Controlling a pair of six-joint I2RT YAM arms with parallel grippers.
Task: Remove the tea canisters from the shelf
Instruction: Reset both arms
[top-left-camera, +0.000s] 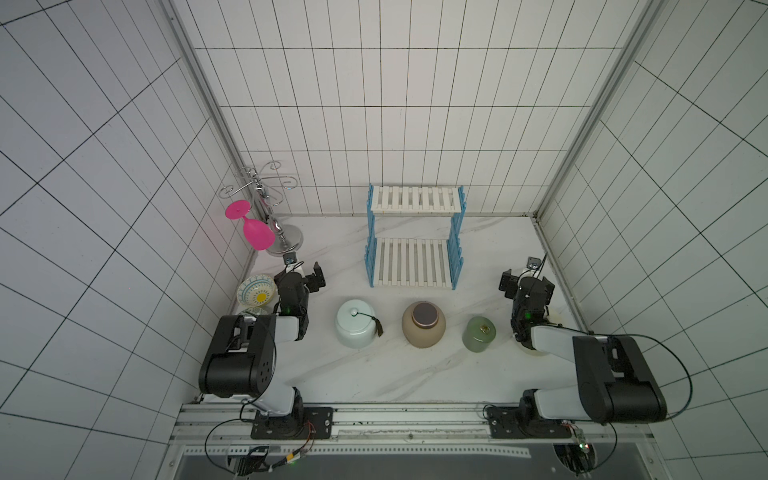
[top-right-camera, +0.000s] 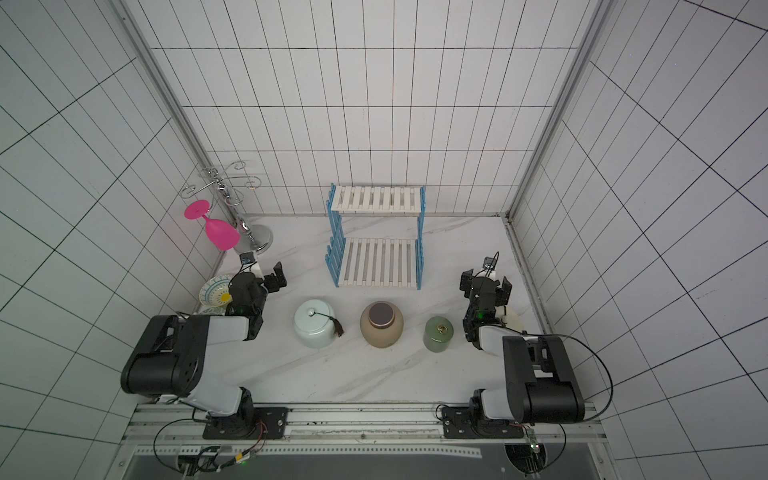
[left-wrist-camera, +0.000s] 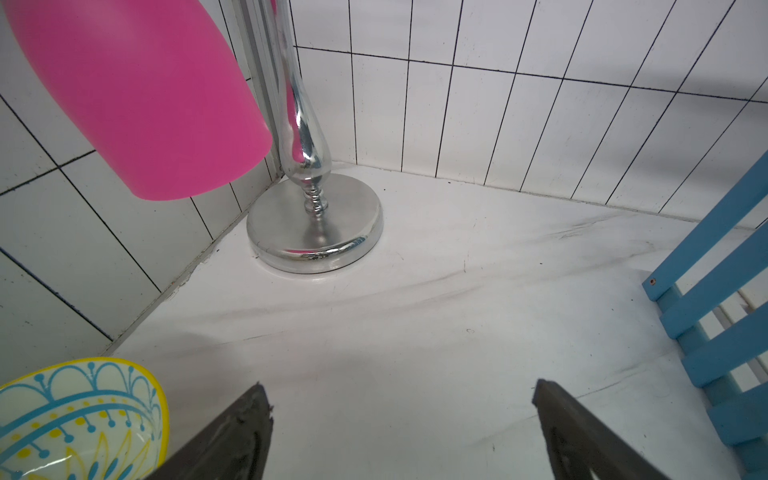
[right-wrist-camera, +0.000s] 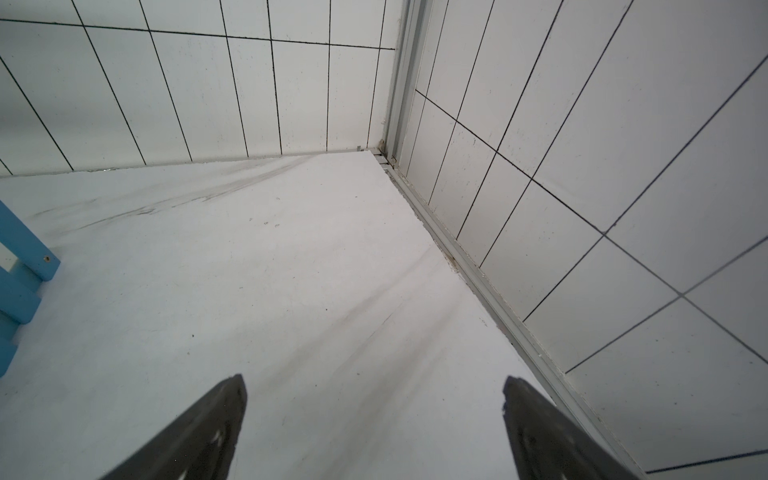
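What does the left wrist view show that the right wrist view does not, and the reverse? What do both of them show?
Only the left wrist view: the pink goblet, mouth down beside the silver stand, and the patterned bowl next to the left gripper.

Only the right wrist view: the metal corner post where two tiled walls meet, ahead of the right gripper.

Both: a blue side of the shelf at the picture's edge, the bare marble table, white tiles, and an open gripper holding nothing.

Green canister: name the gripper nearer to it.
Right. The right gripper sits just beside the green canister; the left gripper is far off, beyond the tan canister and pale blue canister.
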